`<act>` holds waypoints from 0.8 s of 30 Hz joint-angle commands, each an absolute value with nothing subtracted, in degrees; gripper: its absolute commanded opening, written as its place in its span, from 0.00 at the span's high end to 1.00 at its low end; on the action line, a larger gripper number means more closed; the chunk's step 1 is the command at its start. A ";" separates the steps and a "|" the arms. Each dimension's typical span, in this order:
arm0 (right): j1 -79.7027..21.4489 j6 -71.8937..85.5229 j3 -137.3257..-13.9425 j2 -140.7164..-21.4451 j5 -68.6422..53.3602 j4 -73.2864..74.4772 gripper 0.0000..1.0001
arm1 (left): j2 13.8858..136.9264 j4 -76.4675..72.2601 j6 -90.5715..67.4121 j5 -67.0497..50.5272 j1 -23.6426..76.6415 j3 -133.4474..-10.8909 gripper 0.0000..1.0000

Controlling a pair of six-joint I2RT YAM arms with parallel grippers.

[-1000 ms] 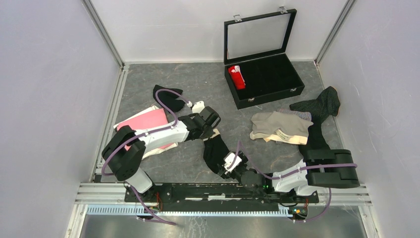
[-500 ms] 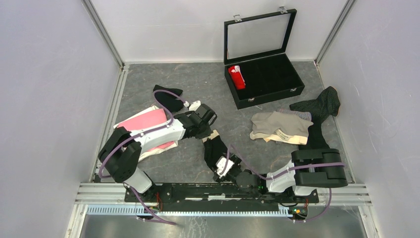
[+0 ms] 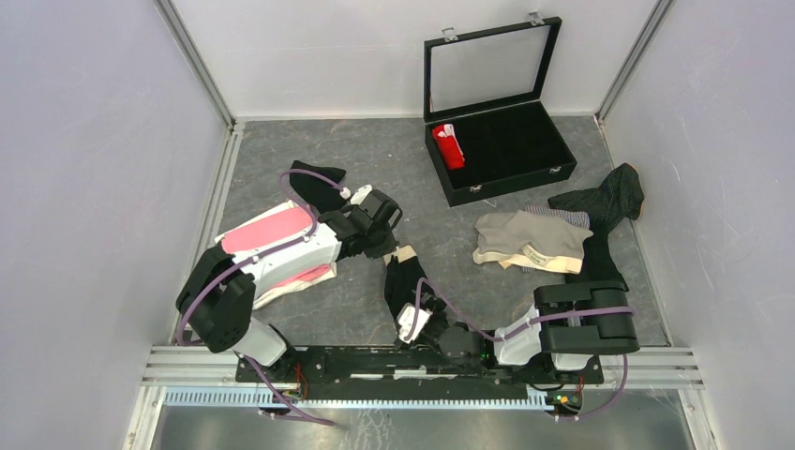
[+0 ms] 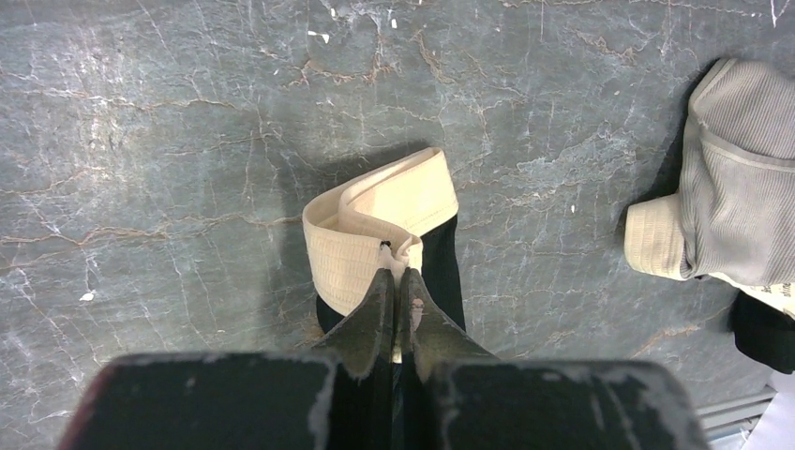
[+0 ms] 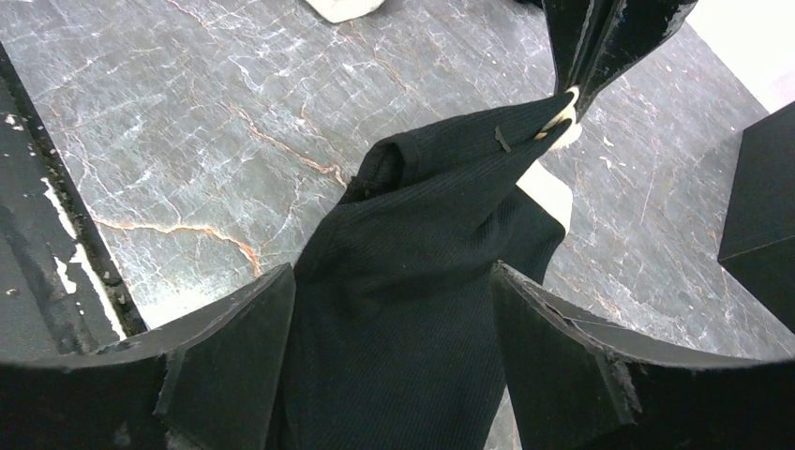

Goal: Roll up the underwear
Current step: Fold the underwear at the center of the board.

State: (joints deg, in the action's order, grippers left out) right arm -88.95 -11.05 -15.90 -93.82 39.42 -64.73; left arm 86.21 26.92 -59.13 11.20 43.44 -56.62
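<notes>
The left fingers (image 4: 373, 314) pinch the beige waistband (image 4: 375, 220) of the black underwear (image 5: 422, 216). The right fingers (image 5: 225, 347) are spread around its cloth. Lettering on the red roll (image 3: 448, 145) is unreadable.

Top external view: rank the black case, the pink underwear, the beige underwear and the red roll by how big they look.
1. black case
2 and 3. pink underwear and beige underwear: look alike, and the left arm hides part of the pink
4. red roll

No legible text, label or number — in any view
</notes>
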 commanded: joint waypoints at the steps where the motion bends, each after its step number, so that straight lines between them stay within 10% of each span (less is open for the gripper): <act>1: -89.68 -13.47 -15.70 -94.17 37.39 -70.60 0.18 | 84.37 26.31 -61.08 9.45 42.90 -56.83 0.98; 10: -90.71 -5.25 -14.68 -87.25 46.31 -61.66 0.18 | 84.17 25.97 -61.80 9.36 42.22 -55.48 0.98; 24: -83.62 32.92 -40.91 -79.48 43.80 -1.30 0.16 | 83.51 23.32 -62.40 7.91 41.75 -53.35 0.98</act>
